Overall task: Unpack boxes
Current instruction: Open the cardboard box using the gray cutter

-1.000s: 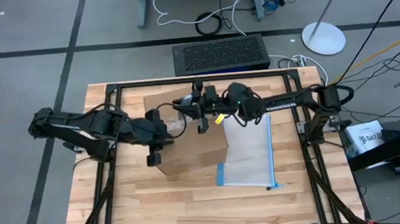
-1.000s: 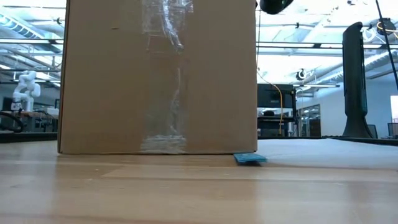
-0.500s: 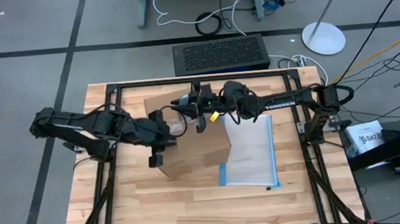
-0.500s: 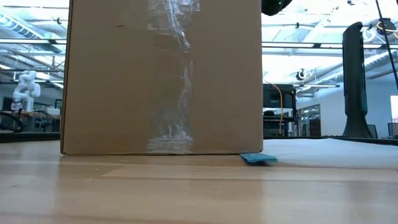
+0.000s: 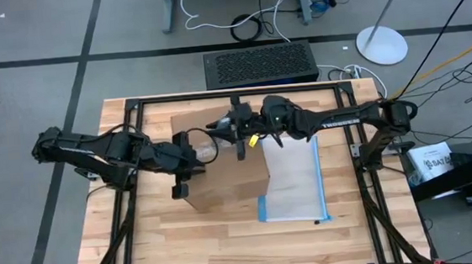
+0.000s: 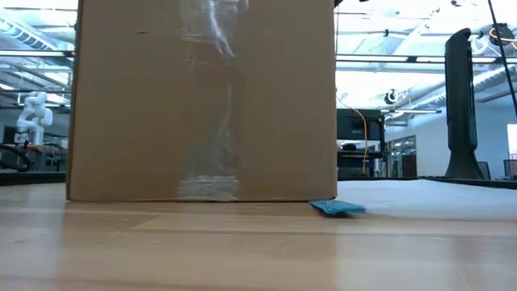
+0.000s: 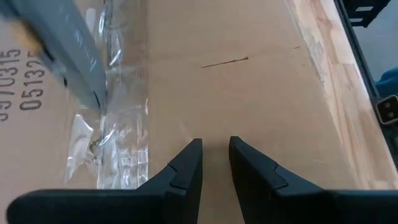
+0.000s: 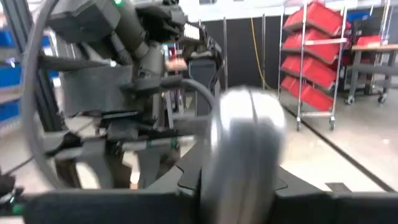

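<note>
So the cardboard box [image 5: 221, 163] sits on the wooden worktop [image 5: 228, 251], toward the back and a bit left of centre, filling most of the low view, with a clear tape strip [image 6: 212, 97] running down its side. A plastic pouch [image 5: 295, 182] with a blue edge lies flat just right of it. The left claw [image 7: 214, 163] hovers over the box top beside the crinkled tape, fingers only a small gap apart, holding nothing. The right claw [image 5: 238, 132] is over the box's back edge, gripping a grey tool [image 8: 245, 146] whose blurred tip shows near the tape.
</note>
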Available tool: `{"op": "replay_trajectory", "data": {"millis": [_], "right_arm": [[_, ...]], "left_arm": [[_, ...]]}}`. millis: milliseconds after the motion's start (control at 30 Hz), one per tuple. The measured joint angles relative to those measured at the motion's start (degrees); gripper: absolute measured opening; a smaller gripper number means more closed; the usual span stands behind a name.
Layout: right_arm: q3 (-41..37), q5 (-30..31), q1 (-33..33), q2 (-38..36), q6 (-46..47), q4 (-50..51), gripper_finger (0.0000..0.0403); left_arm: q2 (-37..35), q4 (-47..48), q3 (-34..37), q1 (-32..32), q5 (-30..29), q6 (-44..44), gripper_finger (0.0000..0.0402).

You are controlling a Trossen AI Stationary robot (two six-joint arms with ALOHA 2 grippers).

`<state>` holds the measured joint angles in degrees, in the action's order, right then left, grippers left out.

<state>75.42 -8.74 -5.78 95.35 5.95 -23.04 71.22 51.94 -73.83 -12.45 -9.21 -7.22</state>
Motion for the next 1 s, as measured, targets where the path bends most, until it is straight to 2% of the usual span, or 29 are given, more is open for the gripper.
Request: {"op": "replay_trajectory", "data": {"millis": [200,400,733,1000], "right_arm": [[-0.1,4.3,0.9,-5.7,-2.5,14.3,0.0059],[-0.1,7.6,2.6,-9.6,-3.4,22.2,0.0059],[-0.2,14.9,6.6,-11.3,-3.4,24.7,0.0059],[-0.2,15.1,7.4,-11.4,-4.4,25.4,0.0059]], "left_arm": [[0.1,-0.3,0.0,0.1,-0.5,-0.4,0.0088],[0.1,-0.9,0.1,0.1,-0.9,-1.0,0.0088],[0.1,-1.9,0.2,0.1,-0.6,-1.2,0.0088],[0.2,-4.2,0.3,0.1,0.3,3.6,0.0088]]}}
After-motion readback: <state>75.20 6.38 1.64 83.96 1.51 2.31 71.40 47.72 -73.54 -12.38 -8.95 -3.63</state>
